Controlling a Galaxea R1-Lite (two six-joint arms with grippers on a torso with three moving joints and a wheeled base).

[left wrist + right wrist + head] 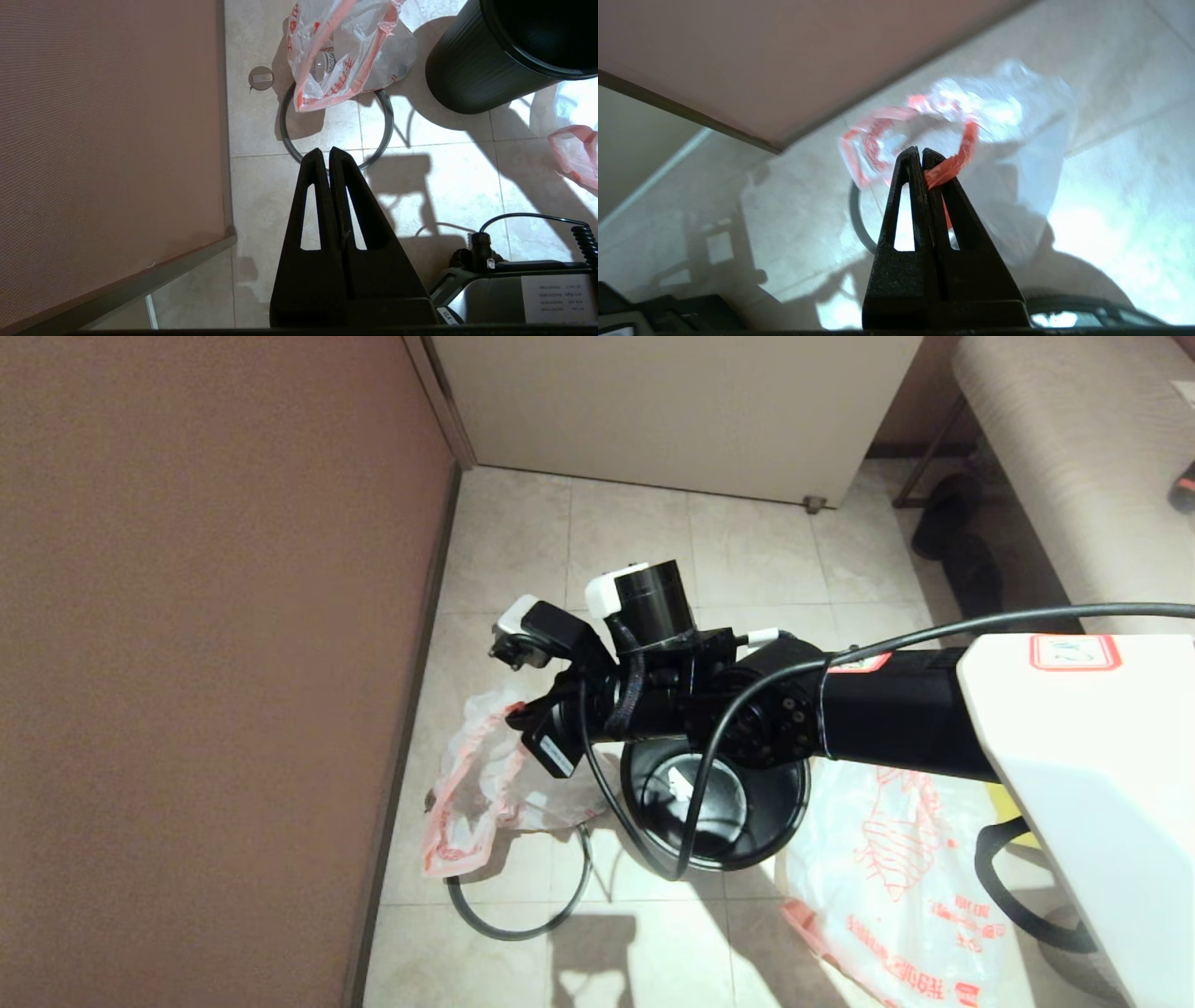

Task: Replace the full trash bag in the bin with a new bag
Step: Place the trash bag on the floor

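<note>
Pinching the full trash bag (pixel 1017 140) by its red hem, the right hand (pixel 921 151) hangs left of the bin (pixel 714 803); the left hand (pixel 325 153), shut and empty, sits parked.

Red-orange Chinese lettering and a line drawing on the new bag (pixel 896 887), lying past the bin from the right gripper (pixel 516 711); characters too small to read. Red print along the full trash bag (pixel 343 56) hem, unreadable. White red-bordered sticker (pixel 1074 652) on right arm shell, marks illegible. Label (pixel 556 298) beside left gripper (pixel 324 154), unreadable.
</note>
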